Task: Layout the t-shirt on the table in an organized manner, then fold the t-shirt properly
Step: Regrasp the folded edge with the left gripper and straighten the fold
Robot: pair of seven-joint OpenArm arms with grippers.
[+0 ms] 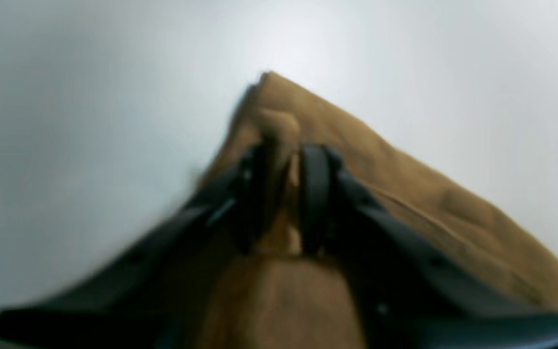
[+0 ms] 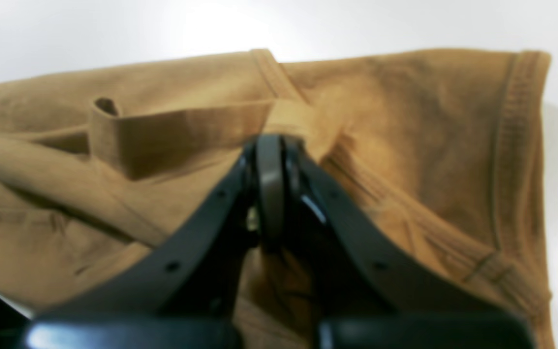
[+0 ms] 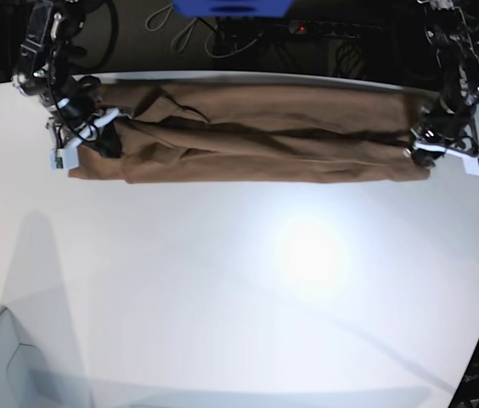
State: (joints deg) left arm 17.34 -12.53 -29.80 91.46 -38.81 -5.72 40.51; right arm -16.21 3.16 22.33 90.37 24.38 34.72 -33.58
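Observation:
The brown t-shirt [image 3: 256, 136] lies stretched into a long, wrinkled band across the far part of the white table [image 3: 239, 280]. My right gripper [image 3: 95, 136] is at the band's left end. In the right wrist view that gripper [image 2: 271, 143] is shut on a fold of the t-shirt [image 2: 405, 121] near a ribbed hem. My left gripper [image 3: 422, 149] is at the band's right end. In the blurred left wrist view its fingers [image 1: 315, 194] stand apart, so the gripper [image 1: 286, 155] is open, with a ridge of the t-shirt [image 1: 405, 184] between them.
Beyond the table's far edge the floor is dark, with cables, a power strip [image 3: 333, 27] and a blue object [image 3: 231, 7]. The table's edge curves away at the lower right [image 3: 477, 340]. A pale boxy shape [image 3: 2, 365] sits at the lower left corner.

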